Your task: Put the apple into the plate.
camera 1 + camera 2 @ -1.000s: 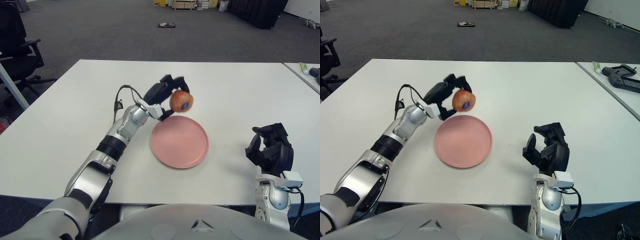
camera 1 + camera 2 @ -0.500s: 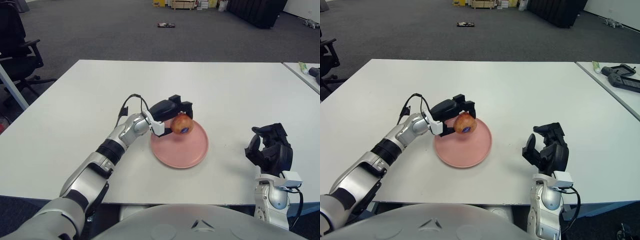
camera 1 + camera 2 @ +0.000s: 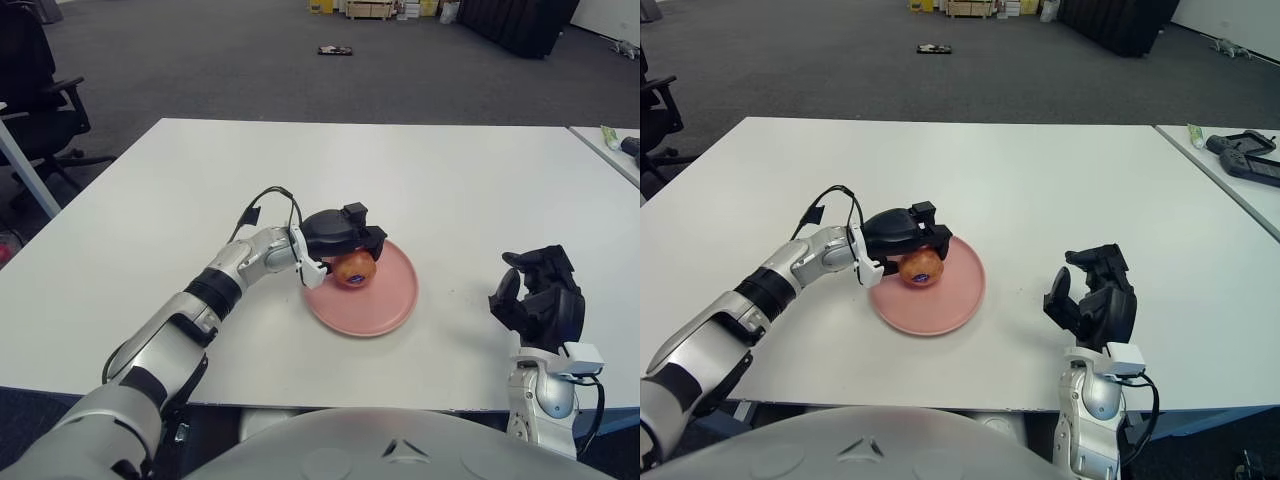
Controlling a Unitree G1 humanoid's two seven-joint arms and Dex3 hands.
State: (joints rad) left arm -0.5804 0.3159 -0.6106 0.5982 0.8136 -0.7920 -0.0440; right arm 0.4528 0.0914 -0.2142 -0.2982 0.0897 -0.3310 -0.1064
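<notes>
The left hand (image 3: 338, 238) has its fingers (image 3: 365, 237) curled over the top of the one apple (image 3: 354, 270), which sits on the far part of the single pink plate (image 3: 385, 302). The plate lies near the middle of the white table (image 3: 150, 220); grey carpet stretches beyond at 12 o'clock. A second ago the apple was held above the plate's far rim. The right hand (image 3: 540, 300) shows at 3 o'clock from the plate, fingers loosely curled, empty.

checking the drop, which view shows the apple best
The right eye view: the apple on the pink plate shows more of its side under the left hand. In the left eye view the fingers hide more of it.
</notes>
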